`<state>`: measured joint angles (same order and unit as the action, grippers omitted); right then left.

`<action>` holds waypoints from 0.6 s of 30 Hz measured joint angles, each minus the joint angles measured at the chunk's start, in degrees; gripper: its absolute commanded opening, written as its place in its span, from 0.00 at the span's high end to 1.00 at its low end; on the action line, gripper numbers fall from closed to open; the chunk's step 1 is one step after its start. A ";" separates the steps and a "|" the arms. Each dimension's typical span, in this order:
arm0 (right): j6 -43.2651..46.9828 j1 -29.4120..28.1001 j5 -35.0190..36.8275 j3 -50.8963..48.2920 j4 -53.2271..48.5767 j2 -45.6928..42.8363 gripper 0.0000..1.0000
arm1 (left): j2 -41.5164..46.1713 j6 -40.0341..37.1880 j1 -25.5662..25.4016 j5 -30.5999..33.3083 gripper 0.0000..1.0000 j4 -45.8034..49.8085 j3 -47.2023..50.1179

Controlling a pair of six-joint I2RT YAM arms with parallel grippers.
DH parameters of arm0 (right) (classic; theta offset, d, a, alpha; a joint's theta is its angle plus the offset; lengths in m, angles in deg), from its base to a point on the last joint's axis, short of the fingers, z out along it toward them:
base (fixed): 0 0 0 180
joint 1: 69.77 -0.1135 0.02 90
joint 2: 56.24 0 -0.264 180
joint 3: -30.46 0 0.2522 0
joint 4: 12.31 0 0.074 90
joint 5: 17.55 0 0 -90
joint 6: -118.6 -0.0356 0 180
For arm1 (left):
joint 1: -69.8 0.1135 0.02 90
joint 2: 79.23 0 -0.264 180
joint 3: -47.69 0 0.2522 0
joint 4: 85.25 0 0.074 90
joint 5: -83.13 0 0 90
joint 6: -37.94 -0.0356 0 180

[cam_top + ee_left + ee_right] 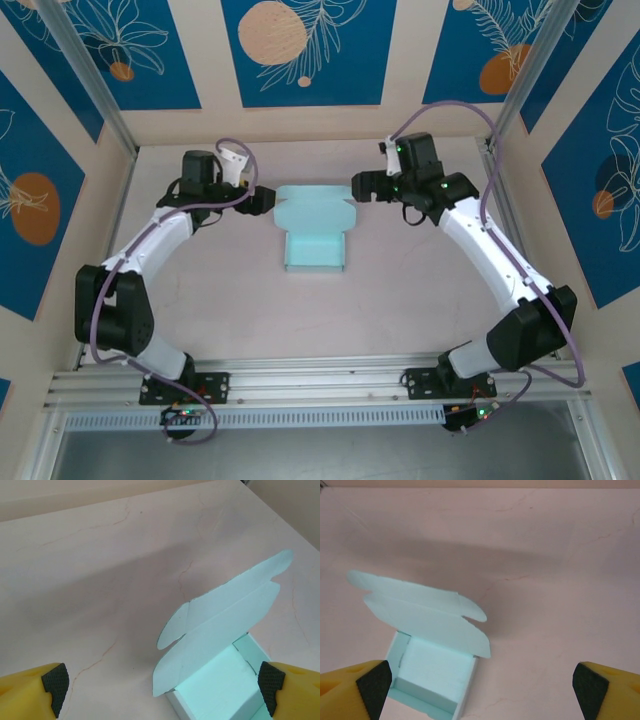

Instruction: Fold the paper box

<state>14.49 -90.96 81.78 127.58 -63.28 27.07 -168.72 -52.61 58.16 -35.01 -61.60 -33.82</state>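
**Tray formed, lid open, both end effectors wide at the lid**

Tabletop (400, 300): pale, marbled, bare around the work. Fenced by a frame rail (95, 90) on the left, another on the right, and a back wall beyond. Plenty of open room in front of, behind and beside the work, less close to the rails.

Paper box (313, 238): mid-tabletop, between the two arms, well apart from every edge. Tray (313, 252) squared up, walls raised, mouth upward, on the side nearer the arm bases. Lid (315, 208) hinged on the far wall, tilted back, not yet closed.

Left end effector (262, 200): just beside the lid's left end, spread wide, nothing between the pads (55, 686). Right end effector (362, 187): just beside the lid's right end, equally wide and empty, pads (375, 687) well apart. Touching the card or just clear of it: cannot tell.

Small parts: rounded ear tab (175, 627) at the lid's end, tuck flap (410, 592) along the free edge.

Judged step: bringing the lid down and tucking it in.

Risks from here:
- Sliding of the whole box across the smooth tabletop, from a one-sided push on light card with nothing bracing the tray.
- Crumpled ears, from lowering the lid without steering them inside the side walls.
- A crease across the lid panel, from pressing mid-panel rather than near the fold.
- Splayed tray walls, from a pad landing on a rim.
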 measured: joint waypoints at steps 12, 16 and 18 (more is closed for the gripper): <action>6.78 2.12 -11.23 7.96 -1.11 13.29 0.12 | -5.01 -6.73 -0.09 -8.83 0.00 7.76 -3.30; 8.00 2.03 -12.17 9.99 -1.70 17.25 0.16 | -5.25 -7.06 -0.15 -9.29 0.18 6.36 -1.29; 8.28 2.03 -12.48 10.40 -1.75 18.75 0.18 | -6.08 -6.12 -0.15 -9.11 0.25 5.49 -0.57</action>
<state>22.78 -88.92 69.30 137.98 -65.03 45.82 -174.80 -58.73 58.00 -44.13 -56.12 -34.39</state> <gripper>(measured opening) 0.835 0.797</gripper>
